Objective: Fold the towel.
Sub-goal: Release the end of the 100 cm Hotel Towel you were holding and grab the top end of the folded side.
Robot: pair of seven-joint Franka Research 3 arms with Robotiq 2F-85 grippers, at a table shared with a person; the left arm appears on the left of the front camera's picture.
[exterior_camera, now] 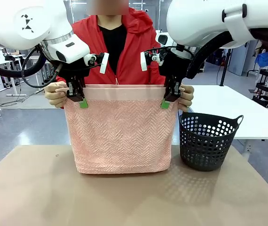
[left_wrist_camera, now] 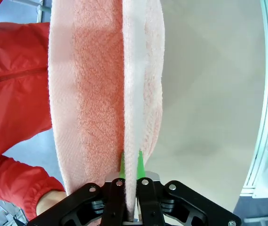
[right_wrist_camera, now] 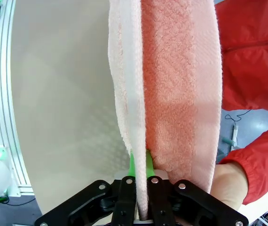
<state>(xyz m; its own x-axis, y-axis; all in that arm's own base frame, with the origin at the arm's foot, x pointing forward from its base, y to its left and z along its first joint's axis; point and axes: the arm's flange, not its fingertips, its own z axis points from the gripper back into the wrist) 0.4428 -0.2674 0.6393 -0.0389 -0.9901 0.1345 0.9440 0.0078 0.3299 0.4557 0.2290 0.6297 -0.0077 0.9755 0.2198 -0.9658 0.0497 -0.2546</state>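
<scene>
1. The table [exterior_camera: 30, 197] is brown and runs across the near part of the front view.
2. A person [exterior_camera: 134, 52] in a red jacket stands at the far side, right behind the towel.
3. The towel [exterior_camera: 122, 132] hangs upright over the middle of the table, between the two grippers. Its smooth band runs along the top and its bottom edge touches the tabletop. From above, the wrist views show it as two layers side by side [left_wrist_camera: 96, 94] [right_wrist_camera: 181, 84].
4. A dark basket [exterior_camera: 209, 141] stands on the table just beside the towel's lower right corner.
5. The left gripper [exterior_camera: 80, 99] [left_wrist_camera: 130, 165] is pressed together on the towel's top left corner, with the pale band layer pinched between its green pads.
6. The right gripper [exterior_camera: 168, 100] [right_wrist_camera: 139, 157] pinches the top right corner the same way, a pad on each side of the band.
7. The person's hands [exterior_camera: 54, 94] [exterior_camera: 187, 98] hold the same top corners, just outside each gripper.
</scene>
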